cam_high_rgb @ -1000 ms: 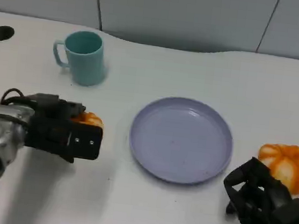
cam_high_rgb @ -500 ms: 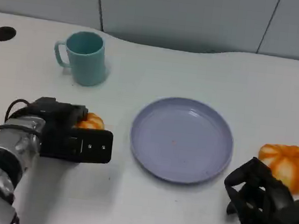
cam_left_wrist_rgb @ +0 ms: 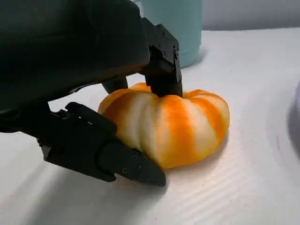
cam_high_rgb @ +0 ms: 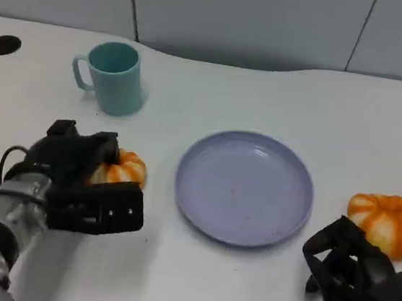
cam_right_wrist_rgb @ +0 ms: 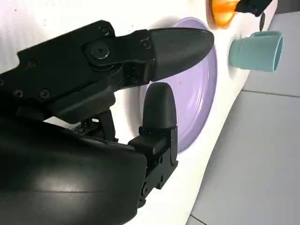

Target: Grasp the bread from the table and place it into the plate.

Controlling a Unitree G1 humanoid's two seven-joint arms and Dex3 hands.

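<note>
An orange, pumpkin-shaped bread (cam_high_rgb: 122, 169) lies on the white table, left of the lilac plate (cam_high_rgb: 244, 188). My left hand (cam_high_rgb: 85, 181) grips it. In the left wrist view one finger presses the top of the bread (cam_left_wrist_rgb: 173, 124) and the thumb (cam_left_wrist_rgb: 105, 157) lies against its near side. The bread still rests on the table. A second orange bread (cam_high_rgb: 389, 221) lies right of the plate. My right hand (cam_high_rgb: 357, 281) hovers low at the table's near right, fingers closed and holding nothing. In the right wrist view its fingers (cam_right_wrist_rgb: 159, 44) point toward the plate (cam_right_wrist_rgb: 204, 89).
A teal cup (cam_high_rgb: 113, 77) stands at the back left, behind the left hand, and also shows in the left wrist view (cam_left_wrist_rgb: 176, 23). Black holes (cam_high_rgb: 4, 44) mark the table's far left and far right edges. A grey wall runs behind the table.
My left hand has turned, closing around the bread. More of the bread shows now, slightly shifted. The right hand has barely moved.
</note>
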